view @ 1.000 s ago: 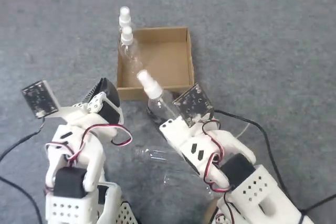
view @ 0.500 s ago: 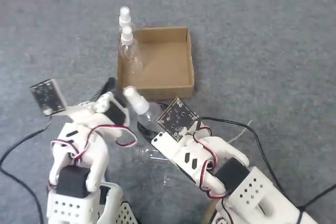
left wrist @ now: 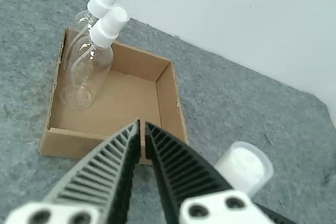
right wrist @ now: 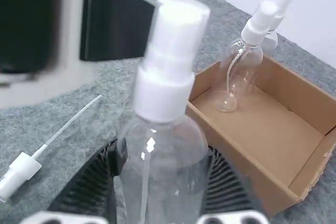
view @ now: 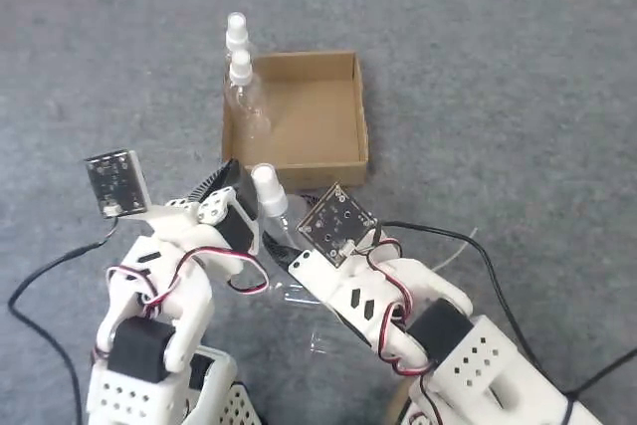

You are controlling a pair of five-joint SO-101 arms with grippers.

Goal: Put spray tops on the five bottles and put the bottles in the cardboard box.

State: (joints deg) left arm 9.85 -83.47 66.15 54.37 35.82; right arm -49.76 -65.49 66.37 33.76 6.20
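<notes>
In the high view, your right hand (view: 287, 251) sits just below the middle of the frame and pinches a clear bottle (view: 274, 208), which stands nearly upright with its white spray top (view: 267, 188) on it, just under the front wall of the cardboard box (view: 314, 121). Your left hand (view: 227, 178) is right beside that spray top, on its left side, with its dark fingers pointing up toward the box. The box lies in the upper middle of the frame on the grey tabletop (view: 518, 97). At its upper left corner you see two more bottles (view: 244, 97) with spray tops. The nearer one leans inside along the left wall, but for the farther one you cannot tell if it is inside or just behind the corner. Some clear pieces (view: 289, 293) lie on the tabletop between the two arms, too hidden to name. In the left wrist view, the fingers of the left hand (left wrist: 140, 129) are pressed almost together with nothing between them, their tips in front of the box's near wall (left wrist: 94, 145), and the white top of the held bottle (left wrist: 242, 165) is close beside one finger. In the right wrist view, the right hand (right wrist: 160, 182) has its jaws on both sides of the bottle's body (right wrist: 163, 124). A loose spray top (right wrist: 17, 174) with its thin tube lies on the tabletop, and the box (right wrist: 262, 129) with the two bottles (right wrist: 239, 72) is beyond.
</notes>
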